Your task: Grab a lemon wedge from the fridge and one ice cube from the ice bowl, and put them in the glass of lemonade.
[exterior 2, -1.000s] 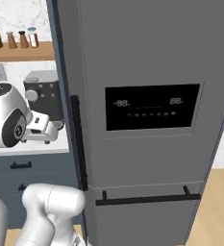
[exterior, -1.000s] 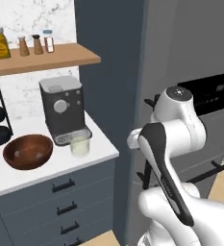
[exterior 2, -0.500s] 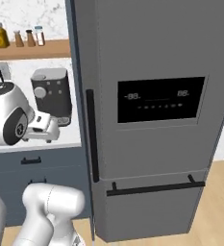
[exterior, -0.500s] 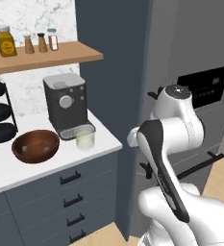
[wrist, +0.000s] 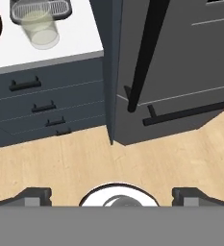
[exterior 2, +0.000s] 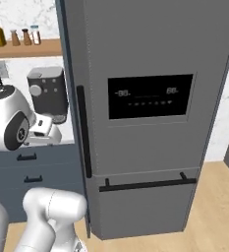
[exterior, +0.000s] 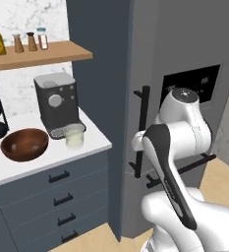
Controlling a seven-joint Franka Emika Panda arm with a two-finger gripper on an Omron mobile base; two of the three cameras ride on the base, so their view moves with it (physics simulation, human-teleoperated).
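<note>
The tall grey fridge (exterior 2: 150, 118) is standing closed. The gripper (wrist: 111, 194) is hanging with jaws wide apart, holding nothing. The short clear glass of lemonade (exterior: 74, 136) is sitting beside the reddish-brown wooden ice bowl (exterior: 24, 144) on the white counter (exterior: 91, 142).

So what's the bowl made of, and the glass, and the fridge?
The bowl looks like wood: dark reddish-brown, slightly glossy inside. The glass seems to be clear glass or plastic, since the pale lemonade shows through it. The fridge looks like brushed grey metal with a matte sheen, and its long black handle could be painted metal or plastic.
</note>
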